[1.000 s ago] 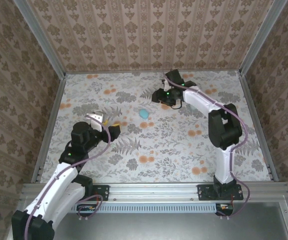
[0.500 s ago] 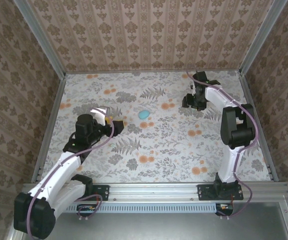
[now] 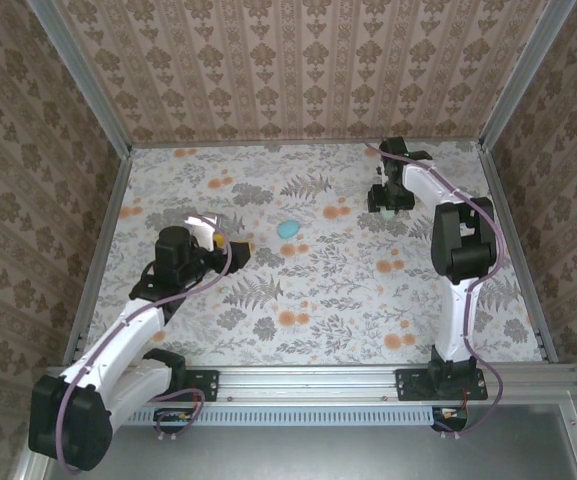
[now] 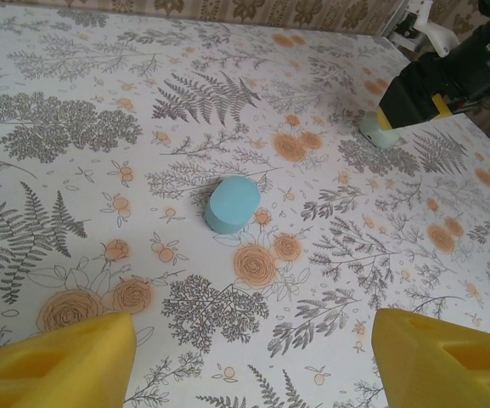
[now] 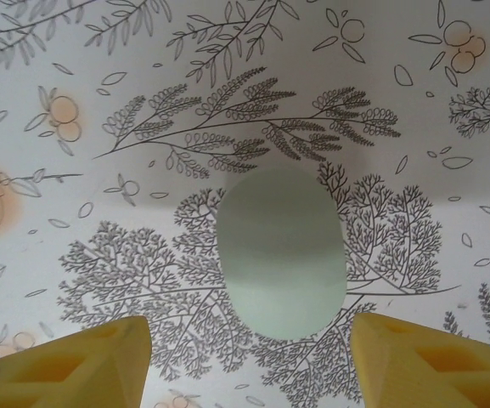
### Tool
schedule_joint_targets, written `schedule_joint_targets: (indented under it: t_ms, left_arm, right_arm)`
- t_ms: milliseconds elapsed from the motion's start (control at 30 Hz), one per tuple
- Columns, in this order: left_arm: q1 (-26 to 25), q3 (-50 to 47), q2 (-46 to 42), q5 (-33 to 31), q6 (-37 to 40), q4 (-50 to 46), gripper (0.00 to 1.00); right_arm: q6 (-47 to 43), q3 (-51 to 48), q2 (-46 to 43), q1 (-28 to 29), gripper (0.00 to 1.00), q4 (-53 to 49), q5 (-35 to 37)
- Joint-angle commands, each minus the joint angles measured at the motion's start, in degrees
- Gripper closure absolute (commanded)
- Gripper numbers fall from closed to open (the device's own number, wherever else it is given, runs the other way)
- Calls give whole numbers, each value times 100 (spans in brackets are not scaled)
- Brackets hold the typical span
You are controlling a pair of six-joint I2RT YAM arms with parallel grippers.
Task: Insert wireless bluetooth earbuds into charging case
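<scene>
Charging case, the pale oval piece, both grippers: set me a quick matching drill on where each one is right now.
Things:
1. charging case
2. pale oval piece
3. left gripper
4. right gripper

Places and states:
A. open, right over the pale piece
B. sky-blue, middle of the table, nothing touching it
C. open, near left, facing the blue case
D. mint-white, lying flat at the far right

Pairs: 1-B, 2-D, 3-C, 4-A

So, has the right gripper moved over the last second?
Yes. The right gripper swung rightward across the table, away from the charging case, which stayed put.
</scene>
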Motion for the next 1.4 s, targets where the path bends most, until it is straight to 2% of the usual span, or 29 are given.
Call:
schedule_joint_targets:
  t_ms: [0, 233, 667, 800, 933, 1067, 1267, 1367]
  left_arm:
    - [52, 180, 81, 126, -21, 214, 26]
    - [53, 181, 166, 153, -7, 258, 26]
    - [52, 80, -115, 138, 2, 166, 26]
    - [52, 40, -221, 152, -31, 140, 26]
    - [45, -3, -321, 179, -77, 120, 26]
    - [44, -68, -407, 219, -128, 97, 26]
    - [16, -144, -374, 292, -167, 67, 27]
    - [-25, -92, -192, 289, -174, 9, 28]
  right_arm:
    - [-212, 336, 338, 7, 35, -334, 234]
    - [-217, 808, 800, 8, 37, -530, 153]
    - [-260, 525, 640, 29, 62, -435, -102]
    - [-79, 174, 354, 113, 66, -370, -294]
    - [208, -468, -97, 373, 66, -297, -355]
    - [852, -1561, -797, 789, 66, -27, -454]
    - [2471, -3410, -1843, 1514, 64, 709, -987]
    - [3220, -4010, -2122, 2097, 64, 1180, -1224]
